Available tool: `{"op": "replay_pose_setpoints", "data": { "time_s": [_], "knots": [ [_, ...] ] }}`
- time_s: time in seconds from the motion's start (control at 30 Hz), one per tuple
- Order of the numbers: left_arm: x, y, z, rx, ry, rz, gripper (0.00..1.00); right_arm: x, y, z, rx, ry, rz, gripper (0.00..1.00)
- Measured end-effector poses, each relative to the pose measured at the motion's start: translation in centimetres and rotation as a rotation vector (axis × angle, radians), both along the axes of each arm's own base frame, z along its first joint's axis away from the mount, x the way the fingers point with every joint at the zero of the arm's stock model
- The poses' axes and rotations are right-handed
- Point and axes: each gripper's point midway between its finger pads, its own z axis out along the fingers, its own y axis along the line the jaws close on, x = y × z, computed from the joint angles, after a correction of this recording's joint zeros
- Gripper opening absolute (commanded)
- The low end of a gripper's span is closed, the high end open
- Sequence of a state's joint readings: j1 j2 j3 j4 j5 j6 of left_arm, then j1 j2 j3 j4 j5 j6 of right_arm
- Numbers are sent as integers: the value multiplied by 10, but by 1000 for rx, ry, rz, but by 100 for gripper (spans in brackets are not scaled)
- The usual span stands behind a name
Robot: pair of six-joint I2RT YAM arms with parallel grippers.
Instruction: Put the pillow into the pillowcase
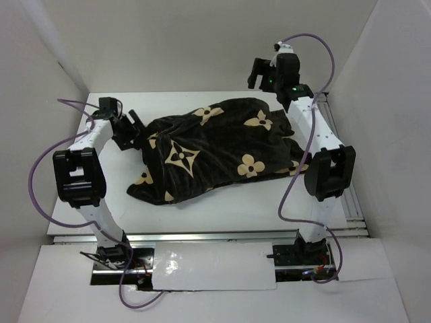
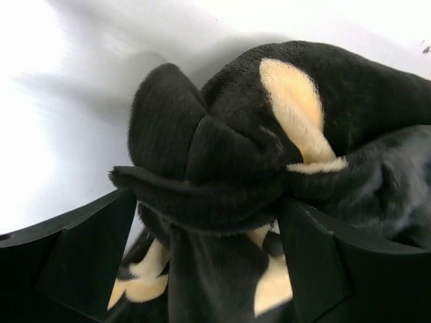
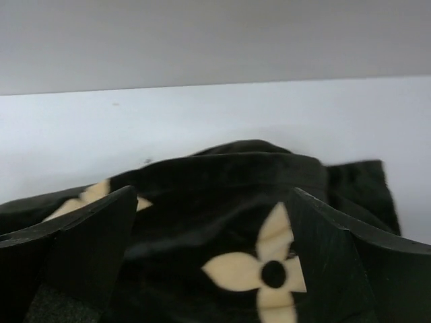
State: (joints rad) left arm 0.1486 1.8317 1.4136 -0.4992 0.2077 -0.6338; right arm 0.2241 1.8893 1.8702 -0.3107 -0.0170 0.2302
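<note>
White walls [image 1: 202, 40] close in your white worktop [image 1: 222, 215] on three sides, and the pillowcase [image 1: 215, 151] lies across the middle of it, a dark plush heap with tan flowers and a four-point star [image 1: 182, 156] facing up, rumpled and puffed rather than flat. Its length runs from the near left to the far right, so one end sits by each of your arms. Your left fingers [image 2: 87, 262] are low at the heap's left end, spread wide, with a bunched fold of the dark fabric standing between them; the fold fills most of the gap, yet you cannot tell from the wrist view whether either finger presses on it. Your right fingers [image 3: 87, 249] hang high at the far right corner, above the heap's far edge, also spread wide and holding nothing; between them the wrist camera looks across the plush top, where one tan flower [image 3: 273, 272] shows close to the right-hand finger. Purple cables [image 1: 40, 175] loop out from both arms
</note>
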Motion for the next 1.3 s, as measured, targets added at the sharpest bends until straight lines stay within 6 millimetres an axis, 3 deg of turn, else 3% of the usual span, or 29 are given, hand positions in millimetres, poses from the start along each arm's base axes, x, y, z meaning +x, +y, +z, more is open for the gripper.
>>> {"op": "replay_pose_setpoints", "data": {
  "time_s": [0.03,0.07,0.1,0.13,0.3,0.37,0.57,0.63,0.67,0.7,0.73,0.8,0.87,0.97,1.07,1.17,1.27,1.3],
  "knots": [
    [2,-4,-6,-7,6,-10,78,6,-15,-11,-6,23,-28,100],
    [4,-7,-10,-17,10,-14,38,12,-27,-23,-11,47,-49,100],
    [7,-11,-12,-31,10,-20,9,16,-36,-35,-12,72,-62,100],
    [13,-15,-13,-38,1,-38,0,22,-44,-49,-12,98,-74,100],
    [48,-30,-12,-55,-28,-70,0,51,-70,-118,48,233,-100,100],
    [53,-31,-9,-46,-42,-70,0,58,-77,-144,66,279,-108,100],
    [51,-29,-7,-20,-70,-65,0,65,-62,-201,129,378,-77,100],
    [52,-28,-6,-12,-79,-73,0,67,-56,-209,156,384,-63,67],
    [53,-28,-5,-8,-85,-80,0,68,-53,-211,170,383,-50,37],
    [54,-29,-3,-6,-89,-85,0,70,-49,-212,186,382,-30,0],
    [55,-29,-1,-6,-82,-89,0,73,-45,-210,198,380,-12,0],
    [66,-27,14,7,-95,-102,0,88,-39,-198,218,351,21,0],
    [94,-23,46,29,-154,-110,0,102,-36,-177,216,298,38,0],
    [125,-16,115,81,-301,-121,0,114,-43,-132,198,184,17,0],
    [132,-10,198,117,-483,-118,0,114,-56,-60,198,32,-1,0],
    [101,12,271,154,-622,-70,0,84,-82,43,204,-172,1,0],
    [49,11,303,171,-698,-67,0,19,-95,139,191,-375,54,0],
    [30,7,308,182,-721,-74,0,-5,-98,159,181,-432,69,2]
  ]
}}
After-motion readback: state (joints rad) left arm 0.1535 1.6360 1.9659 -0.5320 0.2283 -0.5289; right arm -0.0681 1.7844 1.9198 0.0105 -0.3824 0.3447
